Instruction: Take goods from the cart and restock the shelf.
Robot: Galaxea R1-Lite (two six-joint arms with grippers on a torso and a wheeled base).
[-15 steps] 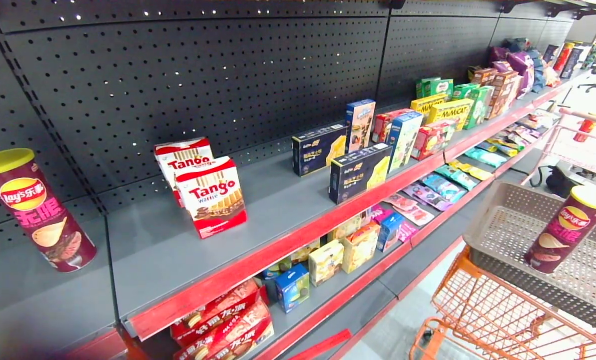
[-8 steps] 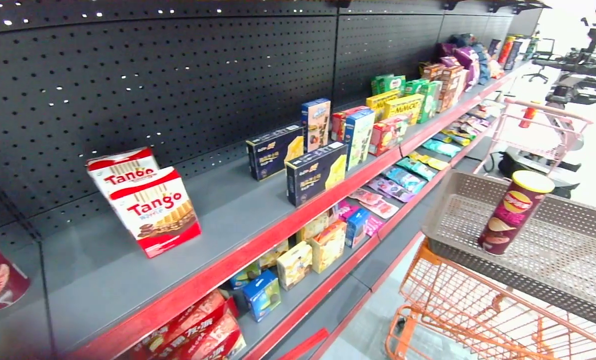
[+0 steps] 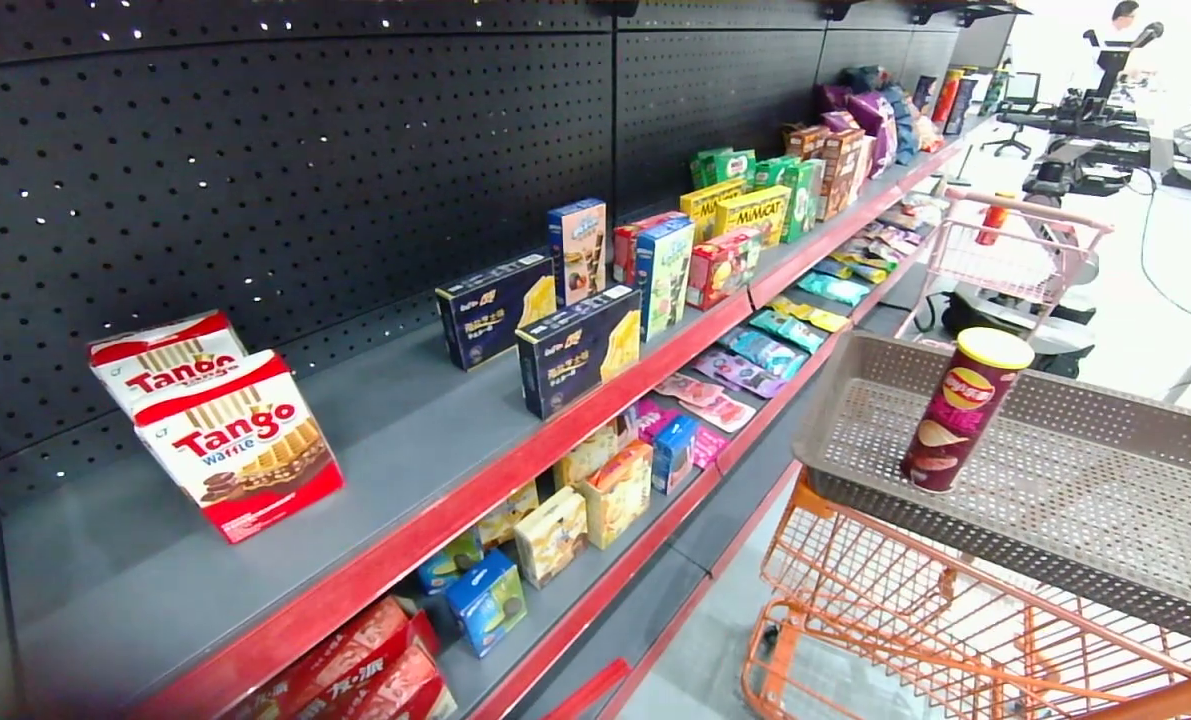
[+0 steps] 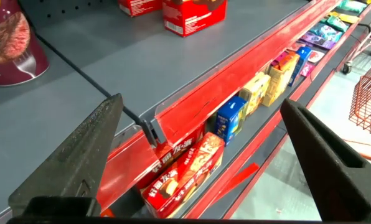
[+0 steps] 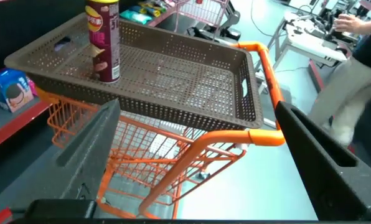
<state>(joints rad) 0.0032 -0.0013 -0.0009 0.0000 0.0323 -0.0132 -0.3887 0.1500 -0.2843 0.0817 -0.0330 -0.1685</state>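
Note:
A maroon chips can (image 3: 960, 410) with a yellow lid stands upright in the brown perforated basket (image 3: 1085, 500) on top of the orange cart (image 3: 885, 610). My right gripper (image 5: 204, 149) is open and empty, hanging above and short of the basket (image 5: 173, 68), with the can (image 5: 104, 40) at its far corner. A second chips can (image 4: 11, 43) stands on the grey shelf (image 4: 111, 68). My left gripper (image 4: 204, 162) is open and empty, over the shelf's red front edge (image 4: 192, 118).
Two red-and-white wafer boxes (image 3: 225, 440) lean at the shelf's left, and dark blue boxes (image 3: 555, 340) stand further right. Bare grey shelf (image 3: 405, 420) lies between them. Lower shelves hold small boxes (image 3: 565, 510). A pink cart (image 3: 1015, 260) stands behind.
The head camera has swung to the right, so the whole picture has shifted left. The shelf's chips can has slid out of the frame and the cart now sits closer to centre.

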